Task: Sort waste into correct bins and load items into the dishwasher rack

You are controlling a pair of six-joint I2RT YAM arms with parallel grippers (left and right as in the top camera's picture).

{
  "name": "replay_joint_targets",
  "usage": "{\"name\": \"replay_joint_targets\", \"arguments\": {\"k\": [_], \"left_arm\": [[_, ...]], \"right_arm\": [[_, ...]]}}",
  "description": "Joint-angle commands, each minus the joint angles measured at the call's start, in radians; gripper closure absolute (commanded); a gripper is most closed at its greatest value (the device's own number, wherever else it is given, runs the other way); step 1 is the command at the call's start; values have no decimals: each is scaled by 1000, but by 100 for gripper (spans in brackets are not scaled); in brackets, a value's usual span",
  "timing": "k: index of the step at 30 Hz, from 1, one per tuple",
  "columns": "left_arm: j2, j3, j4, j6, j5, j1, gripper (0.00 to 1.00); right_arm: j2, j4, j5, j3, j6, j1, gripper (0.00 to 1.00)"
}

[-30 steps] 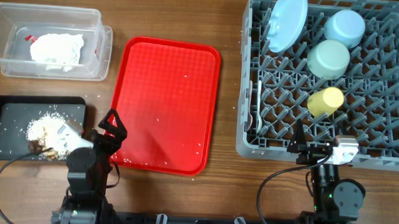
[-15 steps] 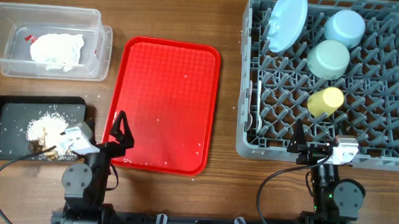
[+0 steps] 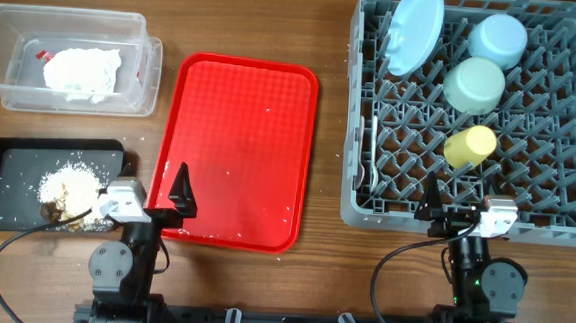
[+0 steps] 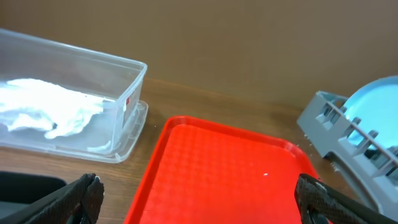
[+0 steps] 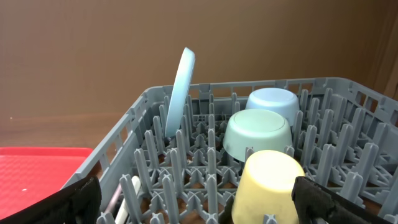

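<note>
The grey dishwasher rack holds a pale plate on edge, a pale blue bowl, a mint green bowl, a yellow cup and white cutlery. The clear box holds the white napkin and the red-and-white wrapper. The black tray holds food scraps. My left gripper is open and empty over the red tray's front-left corner. My right gripper is open and empty at the rack's front wall, facing the cup.
The red serving tray lies between the bins and the rack, with a few pale crumbs on it. The clear box and the rack's corner show in the left wrist view. Cables trail by both arm bases.
My left arm has risen a little and turned, staying almost in place over the table, gripper still open. The right arm has not moved.
</note>
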Motion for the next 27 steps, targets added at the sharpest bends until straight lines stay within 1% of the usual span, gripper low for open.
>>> {"name": "replay_joint_targets", "arguments": {"k": [1, 9, 12, 14, 27], "left_arm": [[-11, -12, 3, 68, 8, 7, 0], [-11, -12, 3, 66, 10, 7, 0], [-11, -12, 3, -2, 9, 7, 0], [-11, -12, 3, -24, 9, 7, 0], [-11, -12, 4, -24, 8, 7, 0]], "right_arm": [[-8, 5, -9, -2, -7, -5, 0], [-8, 5, -9, -2, -7, -5, 0], [-8, 5, -9, -2, -7, -5, 0], [-8, 5, -9, -2, -7, -5, 0], [-8, 5, -9, -2, -7, -5, 0]]}}
